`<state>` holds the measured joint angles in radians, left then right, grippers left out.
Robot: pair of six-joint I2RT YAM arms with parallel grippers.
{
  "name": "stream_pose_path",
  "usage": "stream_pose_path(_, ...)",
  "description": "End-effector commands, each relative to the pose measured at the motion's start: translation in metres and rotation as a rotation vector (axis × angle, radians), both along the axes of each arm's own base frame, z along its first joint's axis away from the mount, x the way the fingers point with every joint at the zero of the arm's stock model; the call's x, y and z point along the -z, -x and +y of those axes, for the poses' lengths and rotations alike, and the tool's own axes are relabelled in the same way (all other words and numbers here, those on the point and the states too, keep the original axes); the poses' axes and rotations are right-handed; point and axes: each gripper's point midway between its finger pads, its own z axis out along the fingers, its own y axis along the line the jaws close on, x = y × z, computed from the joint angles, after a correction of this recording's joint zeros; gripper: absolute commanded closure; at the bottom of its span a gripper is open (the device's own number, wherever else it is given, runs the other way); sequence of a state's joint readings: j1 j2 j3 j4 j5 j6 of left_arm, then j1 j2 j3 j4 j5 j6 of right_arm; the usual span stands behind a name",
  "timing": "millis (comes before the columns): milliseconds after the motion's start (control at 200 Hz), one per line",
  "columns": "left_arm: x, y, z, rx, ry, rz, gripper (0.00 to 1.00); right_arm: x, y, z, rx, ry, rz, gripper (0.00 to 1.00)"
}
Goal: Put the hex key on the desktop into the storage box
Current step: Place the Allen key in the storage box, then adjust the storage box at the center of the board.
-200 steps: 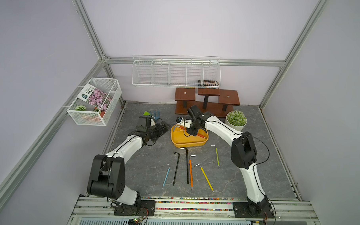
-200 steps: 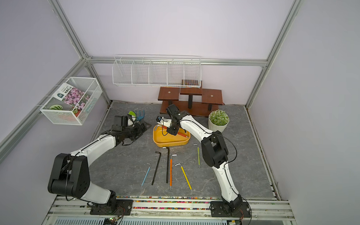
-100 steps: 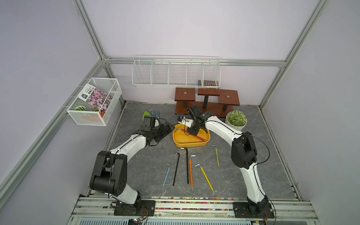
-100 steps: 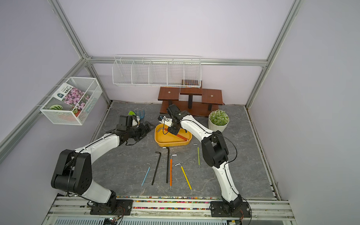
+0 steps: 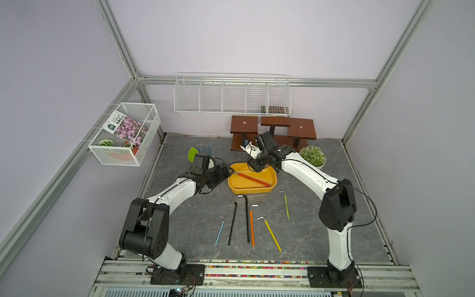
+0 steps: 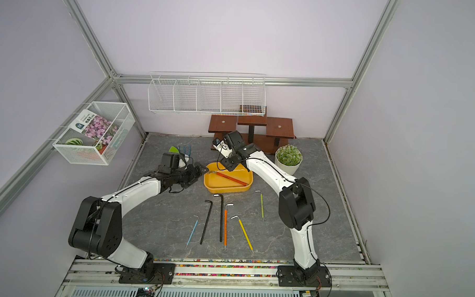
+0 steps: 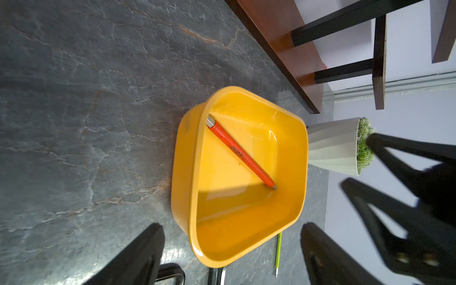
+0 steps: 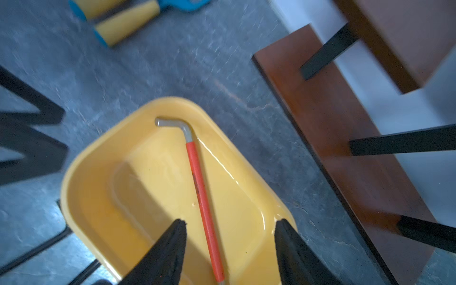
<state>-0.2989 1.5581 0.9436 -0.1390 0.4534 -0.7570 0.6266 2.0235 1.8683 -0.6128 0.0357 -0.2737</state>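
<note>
The yellow storage box (image 5: 256, 192) (image 6: 230, 191) stands mid-desktop, and a red hex key (image 5: 253, 179) (image 6: 231, 178) (image 7: 240, 153) (image 8: 199, 187) lies slantwise inside it. My right gripper (image 5: 255, 169) (image 8: 231, 222) hangs open just above the box's far side, its fingers apart from the key. At the box's left rim my left gripper (image 5: 231, 170) (image 7: 230, 228) is open, with the box corner between its fingers but untouched. On the desktop (image 5: 190, 218) in front lie several hex keys: blue (image 5: 219, 233), two black (image 5: 232, 222), orange (image 5: 252, 228), yellow (image 5: 272, 236), green (image 5: 286, 206).
A brown wooden stand (image 5: 299, 128) and a potted plant (image 5: 312, 157) sit behind the box. Small garden tools (image 5: 201, 150) lie at the back left. White wire baskets (image 5: 231, 96) hang on the walls.
My right gripper opened and let go of the red hex key, which now lies in the box. The left arm moved right to the box's rim, its jaws narrowing somewhat.
</note>
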Motion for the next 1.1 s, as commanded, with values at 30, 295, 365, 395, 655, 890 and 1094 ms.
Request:
stream_pose_path(30, 0.013, 0.01, -0.01, 0.055, -0.007, 0.028, 0.09, -0.032, 0.002, -0.022, 0.18, -0.126, 0.001, 0.38)
stream_pose_path(295, 0.038, 0.011, -0.011, 0.063, -0.112, 0.085, 0.18, -0.03, 0.041, -0.06, 0.318, -0.191, 0.043, 0.39)
stream_pose_path(365, 0.039, 0.008, -0.007, 0.044, -0.13, 0.077, 0.2, -0.027, 0.053, -0.067, 0.332, -0.2, 0.056, 0.4)
stream_pose_path(395, 0.038, 0.007, -0.006, 0.038, -0.138, 0.074, 0.21, -0.026, 0.058, -0.07, 0.339, -0.207, 0.061, 0.4)
stream_pose_path(655, 0.04, -0.018, -0.011, 0.026, -0.149, 0.042, 0.42, -0.022, 0.094, -0.094, 0.373, -0.258, 0.064, 0.43)
stream_pose_path(890, 0.046, -0.036, -0.017, 0.033, -0.155, 0.038, 0.54, -0.01, 0.116, -0.123, 0.468, -0.236, 0.076, 0.47)
stream_pose_path(1094, 0.045, -0.053, -0.022, 0.036, -0.167, 0.031, 0.55, 0.008, 0.13, -0.143, 0.566, -0.215, 0.101, 0.47)
